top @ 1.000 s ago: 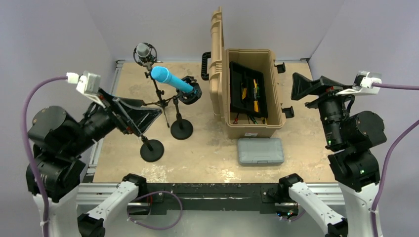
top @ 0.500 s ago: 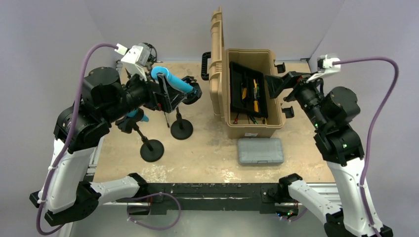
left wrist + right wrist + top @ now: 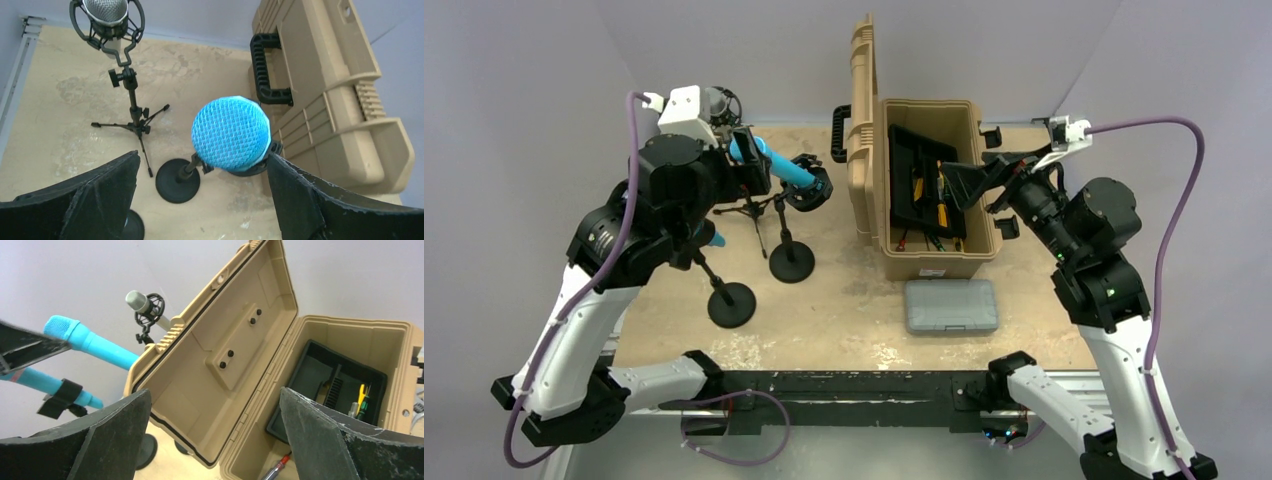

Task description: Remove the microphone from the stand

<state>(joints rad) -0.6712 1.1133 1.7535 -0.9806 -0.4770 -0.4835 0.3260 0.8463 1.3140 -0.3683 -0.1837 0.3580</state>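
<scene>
Risk lies with the black round-based stand (image 3: 791, 262): the bright blue mesh-headed microphone (image 3: 231, 132) sits clipped in it near the worktop's (image 3: 854, 300) far left corner, and the left hand (image 3: 202, 157), spread open either side of its head, could drag the stand over if the clip holds.

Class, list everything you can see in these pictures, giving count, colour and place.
Stand-mounted microphone: one, blue, rear left.
Second microphone: one, blue, clipped on the nearer stand, mostly hidden under the left arm.
Studio microphone: one, silver, on a black tripod, back left corner.
Round-base stands: two, black, left of centre.
Toolbox: one, tan, open, centre.
Case: one, grey, in front of toolbox.
Table: one, beige.
Left arm: black and white, jaws open by the stand-mounted microphone's head.
Right arm: black and white, jaws open above toolbox.
</scene>
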